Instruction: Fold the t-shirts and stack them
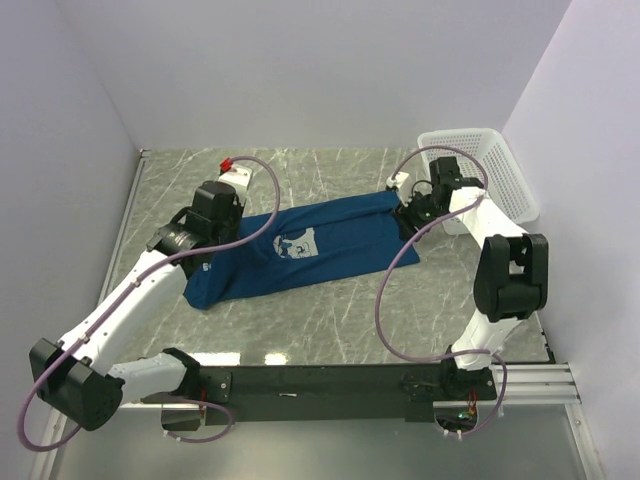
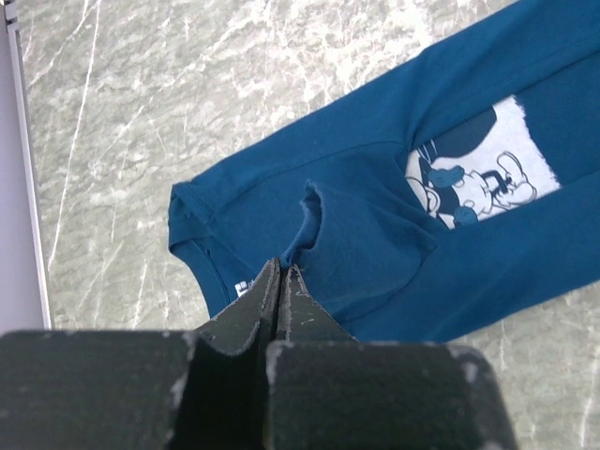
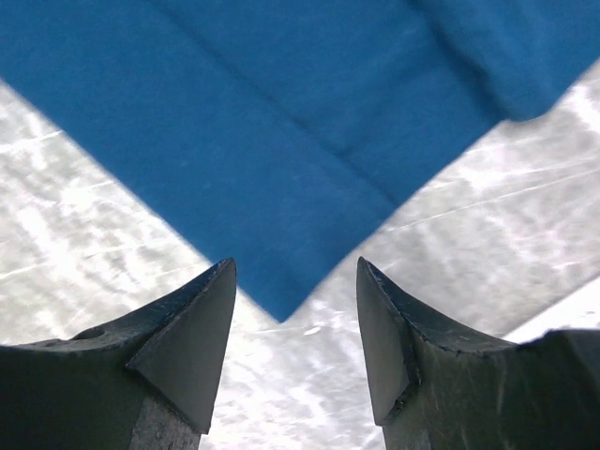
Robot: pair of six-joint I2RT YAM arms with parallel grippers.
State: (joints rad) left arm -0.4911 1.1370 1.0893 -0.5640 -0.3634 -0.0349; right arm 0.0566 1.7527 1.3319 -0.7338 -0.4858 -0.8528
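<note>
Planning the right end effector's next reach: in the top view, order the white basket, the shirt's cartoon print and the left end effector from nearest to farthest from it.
From the right end effector:
1. White basket, just to its right.
2. Cartoon print, mid t-shirt, to its left.
3. Left end effector, at the shirt's far left end.

Bare desk point(image 1: 330, 315) lies open between the t-shirt point(image 1: 350, 240) and the arm bases point(image 1: 330, 382), and again beyond the shirt's far edge. The white mesh basket point(image 1: 495, 165) blocks the far right corner, just beside the right pincer point(image 3: 295, 262); walls point(image 1: 320, 70) close three sides.
</note>
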